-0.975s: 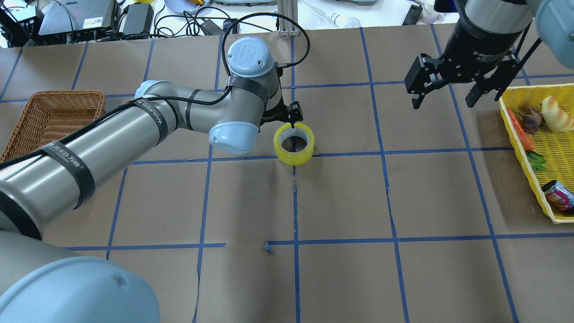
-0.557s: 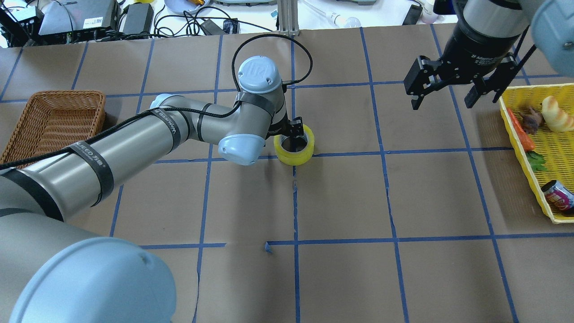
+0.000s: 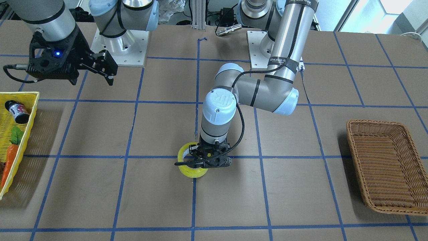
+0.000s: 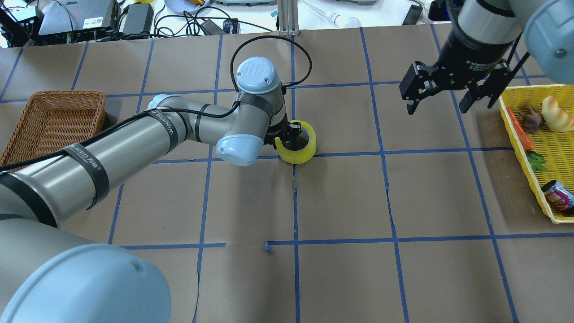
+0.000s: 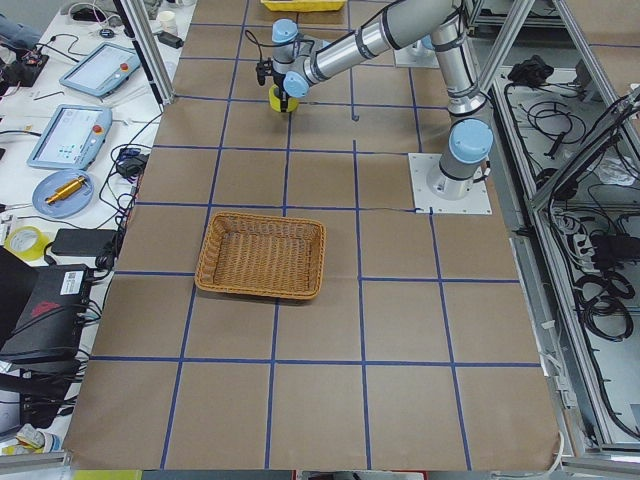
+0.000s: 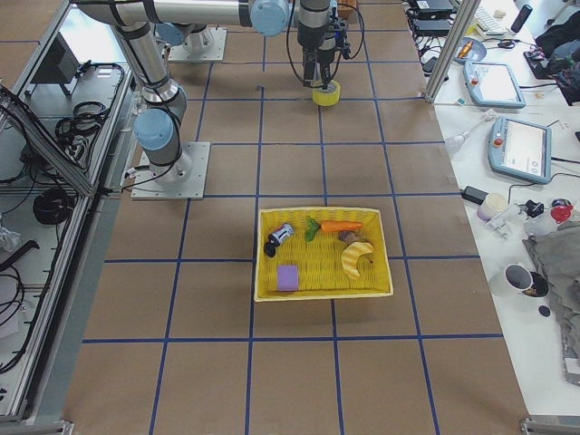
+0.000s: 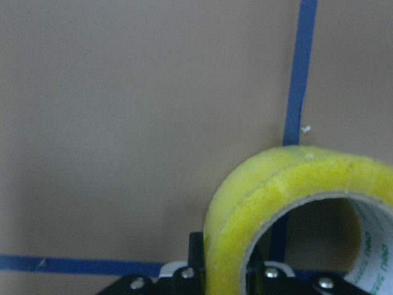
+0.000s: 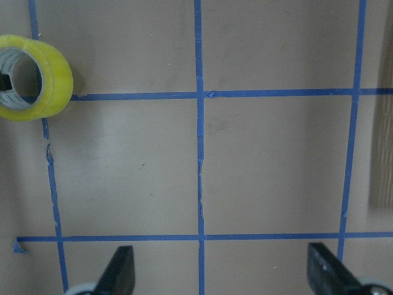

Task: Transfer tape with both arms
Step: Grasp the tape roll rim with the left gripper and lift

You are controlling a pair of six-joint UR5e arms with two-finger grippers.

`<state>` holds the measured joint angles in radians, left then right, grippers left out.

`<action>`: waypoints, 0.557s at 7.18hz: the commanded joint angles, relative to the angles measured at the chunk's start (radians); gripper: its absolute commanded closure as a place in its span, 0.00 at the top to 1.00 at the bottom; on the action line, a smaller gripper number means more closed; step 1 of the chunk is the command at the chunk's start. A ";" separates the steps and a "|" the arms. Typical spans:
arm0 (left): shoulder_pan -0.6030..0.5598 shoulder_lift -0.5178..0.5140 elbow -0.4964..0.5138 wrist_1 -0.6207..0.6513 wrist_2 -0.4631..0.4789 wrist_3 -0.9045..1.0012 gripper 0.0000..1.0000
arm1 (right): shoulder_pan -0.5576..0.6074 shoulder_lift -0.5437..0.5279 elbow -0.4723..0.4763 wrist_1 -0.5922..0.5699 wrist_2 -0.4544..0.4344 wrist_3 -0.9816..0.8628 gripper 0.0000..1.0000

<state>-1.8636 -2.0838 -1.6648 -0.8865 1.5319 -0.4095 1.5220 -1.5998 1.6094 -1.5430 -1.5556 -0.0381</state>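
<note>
With the left arm reaching out over the middle of the brown surface (image 4: 341, 197), its wrist points straight down at the tape (image 4: 299, 154).

- Tape: yellow ring, hole facing up. It sits at a crossing of the blue grid lines (image 4: 385, 152), between the wicker basket (image 4: 67, 93) and the yellow tray (image 4: 522, 134) and well apart from both. From these views I cannot tell whether its underside touches the surface or is just clear of it.
- Left gripper (image 4: 287, 134): straddles the ring's wall on the side nearest the arm, with one finger inside the hole and one outside. In the left wrist view the yellow wall (image 7: 276, 184) rises from between the two fingers, with black metal tight against it on both sides. I read this as clamped on the tape.
- Right gripper (image 4: 436, 109): hangs above the surface near the yellow tray, well apart from the tape, with its jaws spread wide and nothing between them. In its wrist view both fingertips (image 8: 120, 270) frame bare surface, and the tape (image 8: 55, 86) is at the top left corner.
- Tray contents: carrot (image 4: 520, 130), banana (image 4: 556, 114), small can (image 4: 558, 195).
</note>
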 commanded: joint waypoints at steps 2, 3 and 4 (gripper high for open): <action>0.208 0.126 0.218 -0.445 0.008 0.223 0.00 | 0.003 -0.026 0.041 -0.031 -0.008 0.003 1.00; 0.304 0.142 0.237 -0.494 0.010 0.368 0.00 | 0.004 -0.026 0.041 -0.031 -0.001 0.006 1.00; 0.440 0.148 0.235 -0.514 0.008 0.594 0.00 | 0.007 -0.026 0.041 -0.031 -0.007 0.007 1.00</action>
<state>-1.5666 -1.9515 -1.4478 -1.3463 1.5401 -0.0424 1.5263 -1.6252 1.6498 -1.5731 -1.5600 -0.0330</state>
